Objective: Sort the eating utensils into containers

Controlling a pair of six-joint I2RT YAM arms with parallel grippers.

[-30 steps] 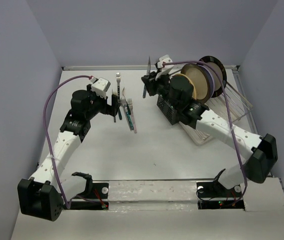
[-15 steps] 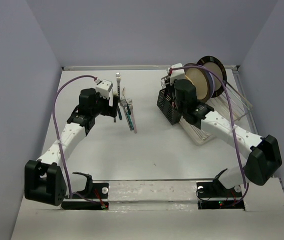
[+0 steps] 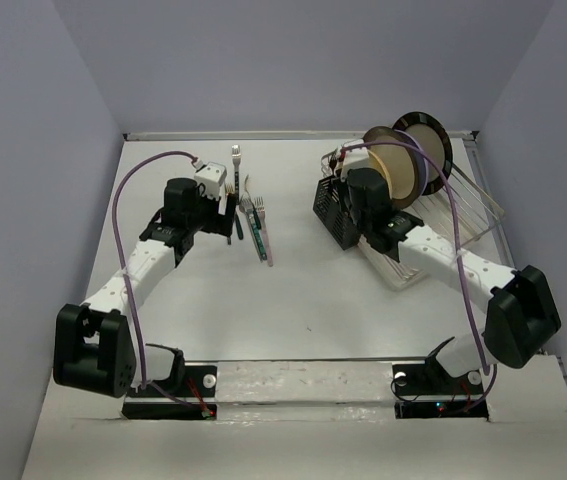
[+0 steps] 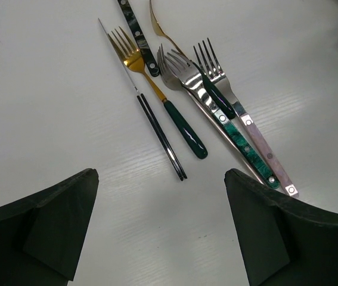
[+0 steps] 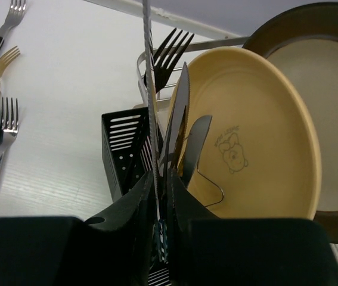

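Right gripper [image 5: 160,199] is clamping its 2 fingers on a slim serrated knife [image 5: 149,89]. The blade is running up past the black caddy [image 5: 123,156], and I cannot tell whether its end is sitting inside a compartment. Dark utensils, among them a black fork [image 5: 171,50], are standing in the caddy, which is sitting just beside the dish rack [image 3: 468,215]. The rack is holding a yellow plate [image 5: 258,137] and a brown-rimmed plate [image 5: 329,89].

Left gripper [image 4: 160,196] is hovering with fingers wide apart, gripping nothing, over loose utensils lying on the table [image 4: 49,89]. These are a gold fork [image 4: 177,119] with a green handle, a green marbled fork [image 4: 240,143], a pinkish-handled fork [image 4: 261,146] and a thin black piece [image 4: 160,140].
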